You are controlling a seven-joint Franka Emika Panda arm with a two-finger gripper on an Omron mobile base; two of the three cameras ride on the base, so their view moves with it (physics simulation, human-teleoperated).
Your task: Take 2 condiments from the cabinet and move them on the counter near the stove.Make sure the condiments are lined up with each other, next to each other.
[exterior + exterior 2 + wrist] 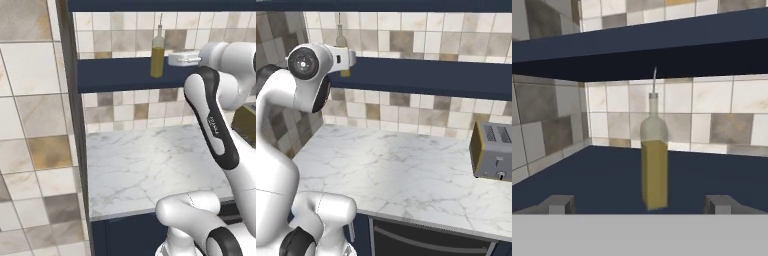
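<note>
One condiment, a tall slim clear bottle of yellow-olive oil, stands upright on the cabinet, a dark navy open shelf board against the tiled wall. My gripper is open at shelf height, just right of the bottle and pointing at it. In the hand view the bottle stands centred between the fingertips, a little beyond them and untouched. In the right base view the hand hides most of the bottle. Below the shelf lies the white marble counter. The stove is out of view.
A grey toaster stands at the counter's right end. A tall tiled wall with a dark vertical edge closes the left side. A second navy board runs above the shelf, limiting headroom over the bottle.
</note>
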